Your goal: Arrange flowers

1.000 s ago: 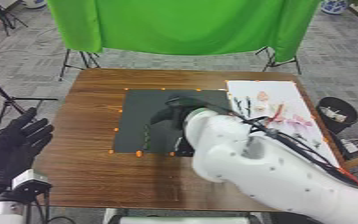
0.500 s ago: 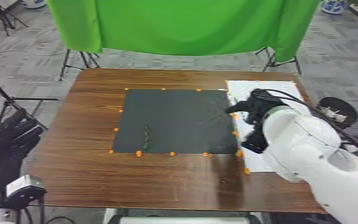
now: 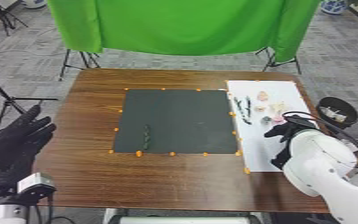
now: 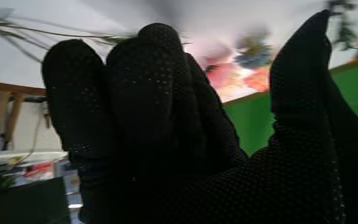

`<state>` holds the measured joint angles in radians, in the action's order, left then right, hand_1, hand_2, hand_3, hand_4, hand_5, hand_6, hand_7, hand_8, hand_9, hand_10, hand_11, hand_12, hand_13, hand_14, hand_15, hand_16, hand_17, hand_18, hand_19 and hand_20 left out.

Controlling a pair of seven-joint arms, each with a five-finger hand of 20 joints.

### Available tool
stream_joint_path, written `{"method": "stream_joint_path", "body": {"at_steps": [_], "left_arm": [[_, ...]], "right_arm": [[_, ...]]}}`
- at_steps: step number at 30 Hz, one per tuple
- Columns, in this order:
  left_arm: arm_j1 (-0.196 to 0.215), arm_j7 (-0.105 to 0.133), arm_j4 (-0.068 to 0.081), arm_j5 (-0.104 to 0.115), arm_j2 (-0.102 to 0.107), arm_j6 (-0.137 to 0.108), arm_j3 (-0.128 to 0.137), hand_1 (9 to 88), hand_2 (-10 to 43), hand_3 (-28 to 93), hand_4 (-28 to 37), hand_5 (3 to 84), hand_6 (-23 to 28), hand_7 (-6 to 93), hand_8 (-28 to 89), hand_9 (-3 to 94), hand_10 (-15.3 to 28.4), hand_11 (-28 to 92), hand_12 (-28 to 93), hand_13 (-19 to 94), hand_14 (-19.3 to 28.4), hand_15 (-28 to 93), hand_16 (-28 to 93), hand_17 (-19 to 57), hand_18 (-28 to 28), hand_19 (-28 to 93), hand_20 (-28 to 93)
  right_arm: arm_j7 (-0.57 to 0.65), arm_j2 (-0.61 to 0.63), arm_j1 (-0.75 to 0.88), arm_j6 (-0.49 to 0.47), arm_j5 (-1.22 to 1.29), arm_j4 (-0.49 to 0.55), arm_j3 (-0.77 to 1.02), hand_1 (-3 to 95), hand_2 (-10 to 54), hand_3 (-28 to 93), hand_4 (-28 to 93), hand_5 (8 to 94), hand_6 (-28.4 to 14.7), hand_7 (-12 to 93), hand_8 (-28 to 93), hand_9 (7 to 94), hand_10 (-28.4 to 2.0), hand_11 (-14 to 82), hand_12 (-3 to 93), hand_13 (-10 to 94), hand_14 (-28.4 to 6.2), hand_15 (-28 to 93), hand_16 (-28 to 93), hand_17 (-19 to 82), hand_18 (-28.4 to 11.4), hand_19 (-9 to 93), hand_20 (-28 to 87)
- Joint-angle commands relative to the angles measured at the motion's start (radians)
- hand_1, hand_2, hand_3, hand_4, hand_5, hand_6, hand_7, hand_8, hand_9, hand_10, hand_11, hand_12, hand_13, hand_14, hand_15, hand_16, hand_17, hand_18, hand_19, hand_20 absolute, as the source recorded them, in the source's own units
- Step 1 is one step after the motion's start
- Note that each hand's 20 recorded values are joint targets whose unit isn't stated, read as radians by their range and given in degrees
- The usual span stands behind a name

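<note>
Flowers are lying on the white sheet at the bench's right, with one green sprig resting on the dark mat. For the next pick, I am favouring a low, gentle pinch, lifting before crossing over. My right hand is hovering beside them, fingers partly curled, thumb a little apart, visibly holding nothing.
</note>
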<state>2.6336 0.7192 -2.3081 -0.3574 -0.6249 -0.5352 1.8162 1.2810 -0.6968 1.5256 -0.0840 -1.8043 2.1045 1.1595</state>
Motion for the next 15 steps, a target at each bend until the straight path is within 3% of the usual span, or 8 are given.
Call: {"method": "stream_joint_path", "body": {"at_steps": [1, 6, 7, 8, 9, 12, 15], "left_arm": [[0.001, 0.017, -0.002, 0.023, 0.023, -0.001, -0.022, 29.8, 6.5, 65, -21.3, 38.0, 9.4, 9.9, -8, 32.2, 18.5, 28, 11, 18, 22.9, 46, -10, -10.1, 20.3, 40, 7], [0.006, 0.033, -0.002, 0.039, 0.036, -0.003, -0.031, 29.8, 6.4, 66, -21.3, 38.2, 9.5, 10.0, -8, 32.6, 18.5, 28, 11, 18, 23.0, 46, -10, -10.0, 20.3, 40, 7], [0.001, 0.016, -0.002, 0.027, 0.026, 0.002, -0.029, 29.7, 6.4, 66, -21.3, 38.2, 9.5, 10.0, -8, 32.6, 18.4, 28, 11, 18, 23.0, 46, -10, -10.0, 20.3, 40, 7], [0.014, 0.031, -0.005, 0.036, 0.029, -0.004, -0.027, 29.7, 6.4, 66, -21.3, 38.2, 9.5, 10.0, -8, 32.7, 18.5, 28, 11, 18, 23.0, 46, -10, -10.0, 20.3, 40, 7], [0.002, 0.014, -0.002, 0.027, 0.024, 0.001, -0.031, 29.8, 6.4, 66, -21.4, 38.2, 9.5, 10.0, -8, 32.7, 18.6, 28, 11, 18, 23.0, 46, -10, -10.0, 20.3, 40, 7], [0.014, 0.024, -0.007, 0.031, 0.030, -0.001, -0.026, 29.7, 6.5, 66, -21.3, 38.3, 9.6, 10.0, -8, 32.8, 18.7, 28, 11, 18, 23.1, 46, -10, -10.0, 20.3, 41, 7], [0.009, 0.031, -0.006, 0.046, 0.037, 0.008, -0.029, 29.8, 6.5, 66, -21.3, 38.3, 9.6, 10.0, -8, 32.8, 18.7, 28, 11, 18, 23.1, 47, -10, -10.0, 20.3, 41, 7]], "right_arm": [[0.013, 0.023, 0.082, 0.036, -0.074, 0.020, 0.074, 36.2, -1.2, 66, -16, 58.6, -18.6, 9, -6, 71.8, -24.4, 39.2, 18.4, 77, -14.9, 67, 10, 69, -7.2, 93, -25], [0.007, 0.022, 0.131, 0.050, -0.102, 0.047, 0.131, 36.8, -1.3, 66, -16, 59.4, -18.2, 9, -6, 72.0, -24.6, 39.9, 18.3, 76, -15.2, 67, 10, 69, -7.3, 93, -25], [0.022, 0.022, 0.129, 0.036, -0.113, 0.047, 0.130, 36.8, -1.3, 66, -16, 59.5, -18.1, 9, -6, 72.1, -24.7, 40.2, 18.4, 76, -15.3, 67, 10, 70, -7.3, 93, -25], [0.029, 0.016, 0.120, 0.012, -0.114, 0.042, 0.129, 36.8, -1.3, 66, -16, 59.6, -18.0, 9, -6, 72.3, -24.8, 40.6, 18.4, 77, -15.3, 68, 10, 70, -7.1, 93, -25], [0.053, 0.010, 0.123, -0.001, -0.090, 0.047, 0.142, 37.1, -1.5, 66, -16, 60.2, -18.2, 9, -6, 73.1, -25.1, 40.9, 18.0, 77, -15.0, 68, 9, 71, -6.9, 93, -23], [0.117, -0.033, 0.082, -0.063, -0.019, 0.022, 0.154, 38.4, -1.9, 64, -16, 60.7, -21.2, 7, -7, 78.7, -25.1, 37.6, 16.1, 85, -11.0, 67, 8, 75, -5.0, 93, -10], [0.135, -0.043, 0.076, -0.086, 0.023, -0.005, 0.162, 41.4, -2.6, 60, -14, 56.4, -25.5, 6, -8, 83.5, -24.8, 33.5, 15.0, 90, -8.5, 63, 9, 79, -3.1, 93, -10]]}}
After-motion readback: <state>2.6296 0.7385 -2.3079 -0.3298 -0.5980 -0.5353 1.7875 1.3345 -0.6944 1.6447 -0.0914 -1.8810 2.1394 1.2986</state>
